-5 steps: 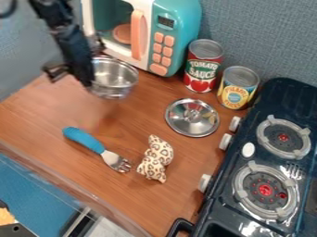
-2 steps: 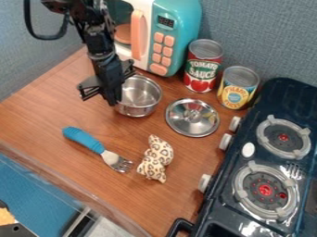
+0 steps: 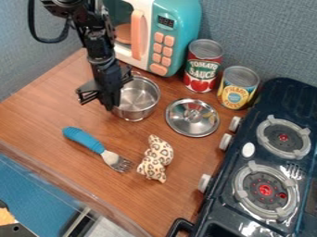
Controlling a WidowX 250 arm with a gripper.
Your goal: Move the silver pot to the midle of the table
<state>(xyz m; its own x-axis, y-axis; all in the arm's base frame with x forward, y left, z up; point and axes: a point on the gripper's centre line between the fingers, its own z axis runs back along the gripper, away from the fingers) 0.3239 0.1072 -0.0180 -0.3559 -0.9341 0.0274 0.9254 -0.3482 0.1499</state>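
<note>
Black gripper (image 3: 112, 107) has jaws closed on silver pot (image 3: 137, 99) at nine o'clock; I log lid (image 3: 193, 125) at pot's four.

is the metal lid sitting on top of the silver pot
No, the lid lies on the wooden table beside the silver pot, whose open top shows its inside.

Blue-grey, finely textured walls (image 3: 272, 37) rise behind a brown wood-grain table (image 3: 37, 111). A blue surface (image 3: 31, 190) shows beyond its near edge.
</note>
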